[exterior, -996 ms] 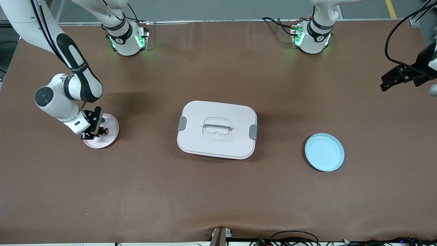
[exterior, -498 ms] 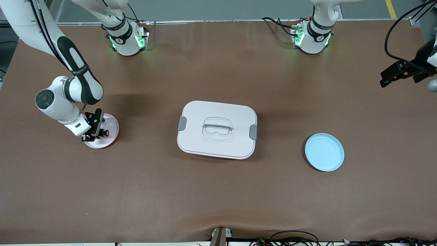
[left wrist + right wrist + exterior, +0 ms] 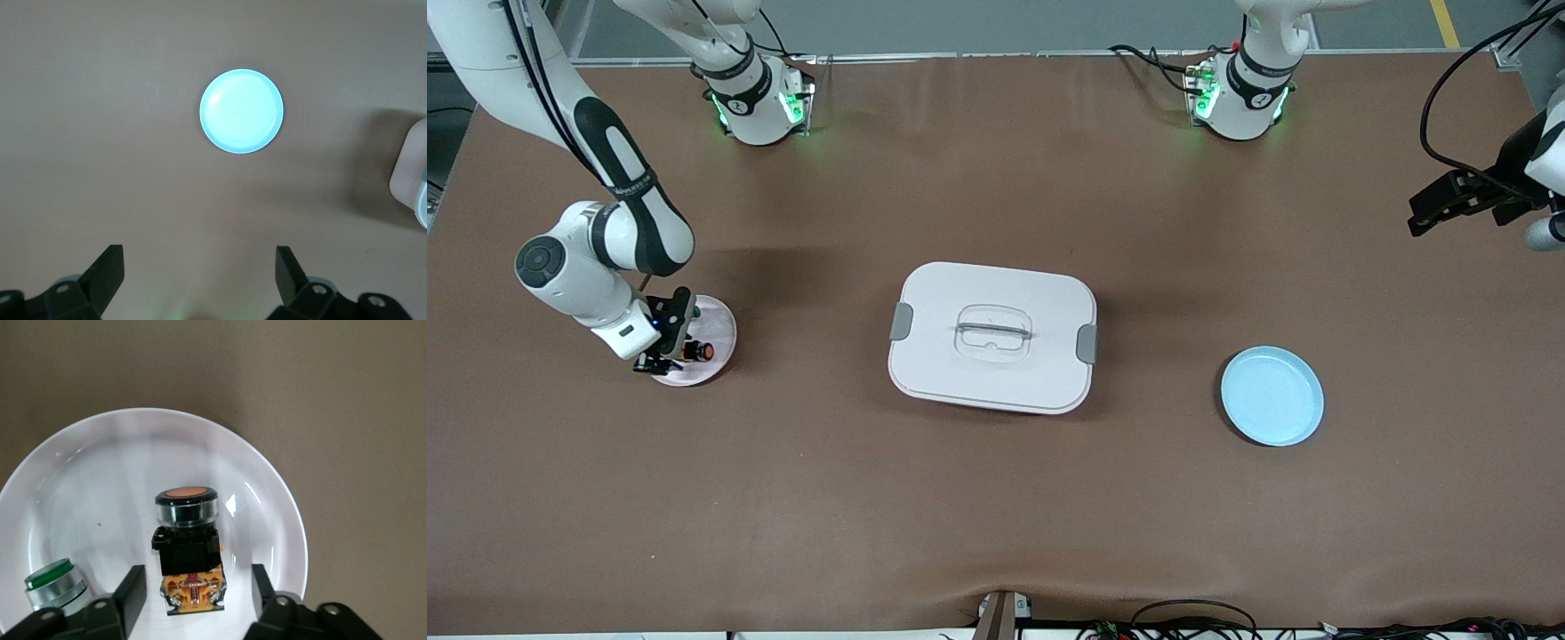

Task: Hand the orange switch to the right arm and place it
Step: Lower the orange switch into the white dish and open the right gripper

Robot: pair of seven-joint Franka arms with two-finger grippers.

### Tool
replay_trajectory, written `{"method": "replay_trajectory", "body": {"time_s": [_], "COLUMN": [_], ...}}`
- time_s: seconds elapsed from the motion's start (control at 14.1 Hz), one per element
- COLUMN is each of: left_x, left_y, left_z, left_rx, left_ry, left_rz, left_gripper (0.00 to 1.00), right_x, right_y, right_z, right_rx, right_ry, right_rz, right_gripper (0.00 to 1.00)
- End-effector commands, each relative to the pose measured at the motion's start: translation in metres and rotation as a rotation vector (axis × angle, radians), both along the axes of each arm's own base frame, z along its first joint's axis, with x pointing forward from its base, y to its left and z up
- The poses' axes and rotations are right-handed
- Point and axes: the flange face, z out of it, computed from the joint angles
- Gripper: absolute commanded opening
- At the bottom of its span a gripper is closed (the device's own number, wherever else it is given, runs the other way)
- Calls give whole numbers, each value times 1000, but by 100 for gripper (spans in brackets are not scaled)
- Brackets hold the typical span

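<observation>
The orange switch [image 3: 699, 351] [image 3: 189, 543] lies on its side on a small white plate [image 3: 721, 324] [image 3: 283, 513] at the right arm's end of the table. My right gripper [image 3: 669, 356] [image 3: 197, 588] is low over that plate and open. Its fingers [image 3: 134, 588] stand on either side of the switch's base, with a gap on each side. My left gripper [image 3: 1421, 216] [image 3: 199, 267] hangs open and empty in the air over the left arm's end of the table.
A green-capped switch [image 3: 55, 583] lies on the same white plate, beside the right gripper's finger. A white lidded box [image 3: 993, 336] [image 3: 410, 175] sits mid-table. A light blue plate [image 3: 1272, 396] [image 3: 241, 111] lies toward the left arm's end, nearer the front camera.
The right gripper's fingers have parted and let go of the orange switch, which now rests on the white plate. The left arm has shifted slightly.
</observation>
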Motion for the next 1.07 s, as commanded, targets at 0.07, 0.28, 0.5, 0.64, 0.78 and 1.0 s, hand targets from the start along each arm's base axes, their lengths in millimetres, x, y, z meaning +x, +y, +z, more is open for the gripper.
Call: {"method": "replay_trajectory", "body": {"time_s": [0.07, 0.28, 0.5, 0.64, 0.78, 1.0], "left_x": [-5, -9, -10, -10, -10, -10], "left_y": [0, 0, 1, 1, 1, 1], "left_z": [3, 8, 11, 11, 12, 13], "left_rx": [-13, -13, -12, -13, -12, -12], "left_ry": [-12, -15, -19, -21, -25, -27], "left_rz": [-22, -22, -25, -25, -25, -25], "left_gripper": [100, 100, 100, 100, 100, 100], "right_x": [15, 22, 22, 19, 14, 4], "right_y": [0, 0, 3, 4, 5, 8], "right_z": [13, 35, 63, 85, 108, 145], "right_rx": [17, 32, 34, 33, 30, 23], "right_ry": [54, 141, 185, 189, 205, 223], "right_rz": [-13, -55, -161, -228, -310, -436], "right_gripper": [100, 100, 100, 100, 100, 100]}}
